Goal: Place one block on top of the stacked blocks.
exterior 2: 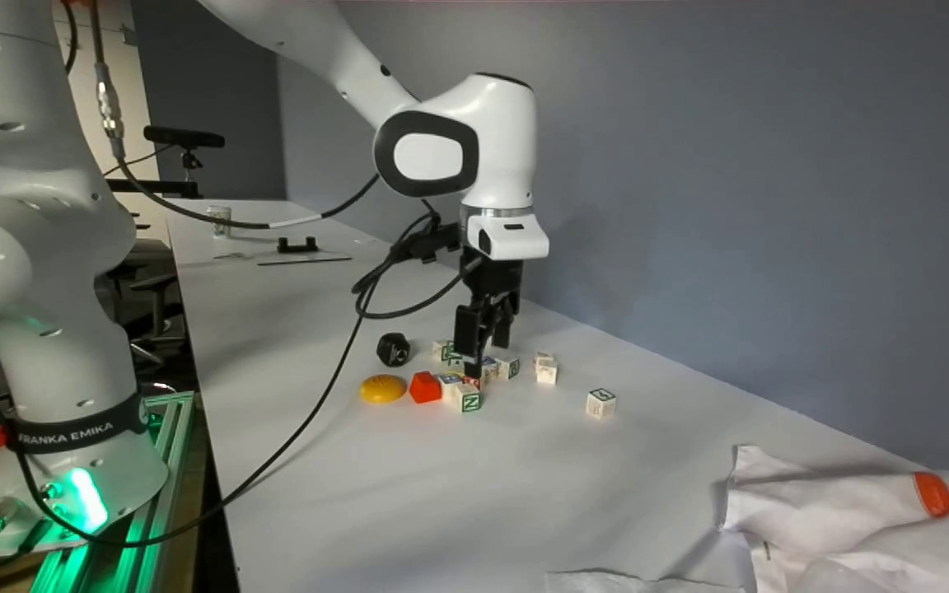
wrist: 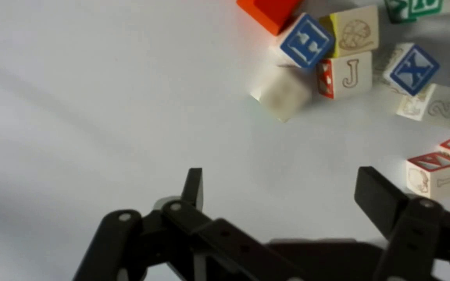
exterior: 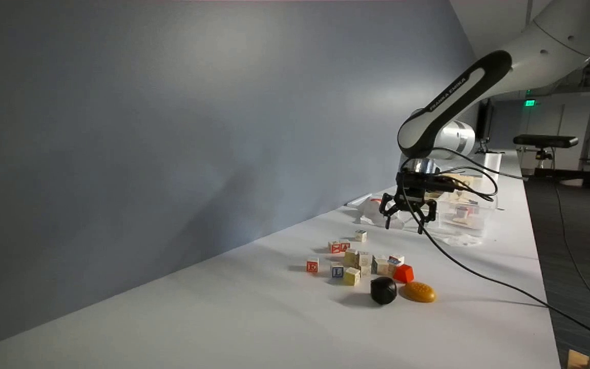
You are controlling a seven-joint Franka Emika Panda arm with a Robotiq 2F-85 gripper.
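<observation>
Small letter blocks stand in a close cluster in both exterior views. Its middle (exterior: 364, 260) looks about two blocks high in an exterior view. In the wrist view, a pale J block (wrist: 352, 76) with a red side touches a pale block with a yellow side (wrist: 356, 33). A blue X block (wrist: 412, 70) overlaps a pale 2 block (wrist: 443, 103). I cannot tell for sure which blocks are stacked. A blurred pale block (wrist: 281, 93) lies nearest ahead of my gripper (wrist: 281, 171). My gripper (exterior: 404, 228) is open and holds nothing, above the table (exterior 2: 488, 357).
A red piece (exterior: 403, 273), an orange piece (exterior: 419, 292) and a black round piece (exterior: 383, 290) lie beside the cluster. A lone block (exterior 2: 601, 402) stands apart. White bags (exterior 2: 845, 511) and a clear bin (exterior: 461, 218) are on the table. The wall (exterior 2: 730, 247) and a hanging cable (exterior 2: 334, 371) are close.
</observation>
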